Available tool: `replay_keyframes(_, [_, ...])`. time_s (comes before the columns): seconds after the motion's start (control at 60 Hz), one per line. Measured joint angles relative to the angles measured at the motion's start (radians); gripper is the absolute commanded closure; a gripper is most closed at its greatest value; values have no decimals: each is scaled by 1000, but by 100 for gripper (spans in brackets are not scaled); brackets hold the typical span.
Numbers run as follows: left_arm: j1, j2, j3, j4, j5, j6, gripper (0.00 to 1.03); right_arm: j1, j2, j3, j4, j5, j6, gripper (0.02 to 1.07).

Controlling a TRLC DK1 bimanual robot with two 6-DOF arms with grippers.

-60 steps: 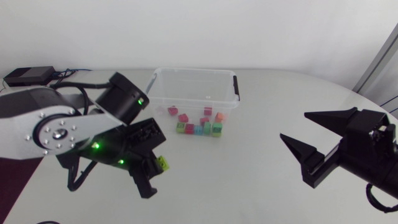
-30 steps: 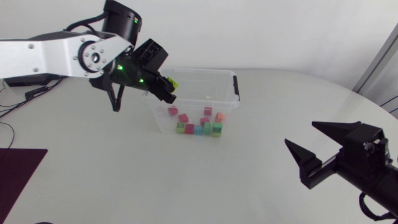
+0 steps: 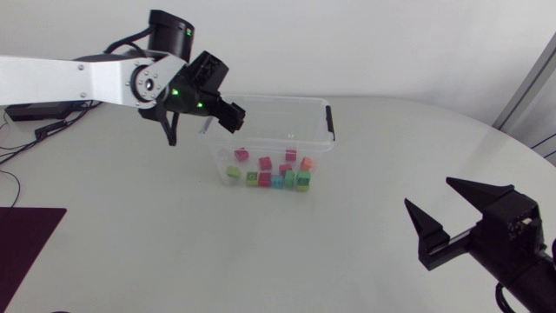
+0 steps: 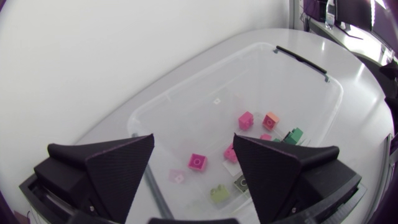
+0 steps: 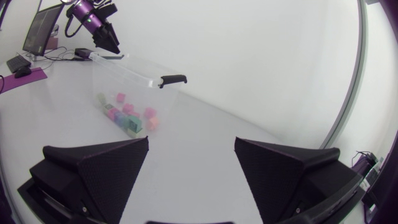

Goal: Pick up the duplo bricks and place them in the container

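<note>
The left hand [image 3: 230, 119] hangs over the far left corner of the box [image 3: 327, 118], its fingers spread wide with nothing between them. The right hand [image 3: 427, 195] is just as open and empty, near the bench's [image 3: 347, 252] right front corner. The box stands toward the far edge of the bench, about mid-way along. Every brick I can see lies in it, the lime brick [image 3: 234, 172] a little apart from the other bricks [image 3: 280, 174].

By my reading the drop is done, so the left hand should rise straight up before swinging away. The walls are thin and a clipped rim would drag the light box. It should then look across the bench for stragglers.

The box is clear, thin, glossy plastic, rectangular with rounded corners and a black clip handle at one end. The bricks are small hard cubes with studs, in pink, red, green, teal and orange. The fingers are matte black wedges.
</note>
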Motion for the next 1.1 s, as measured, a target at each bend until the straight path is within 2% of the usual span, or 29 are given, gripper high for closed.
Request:
replay_keyframes(0.183, [78, -258, -235, 179, -19, -19, 4, 0, -152, -74, 23, 56, 3, 7])
replay_keyframes(0.333, [140, -392, -354, 192, -19, -19, 4, -1, -295, -119, -1, 95, 3, 7])
replay_keyframes(0.633, [243, -647, -565, 235, -72, -27, 4, -41, -309, -120, 11, 108, 14, 7])
replay_keyframes(0.817, [269, -815, -702, 295, -96, -53, 4, -45, -311, -120, 15, 148, 29, 7])
replay_keyframes(1.1, [321, -1070, -880, 301, -102, -104, 4, -45, -311, -120, 15, 224, 71, 7])
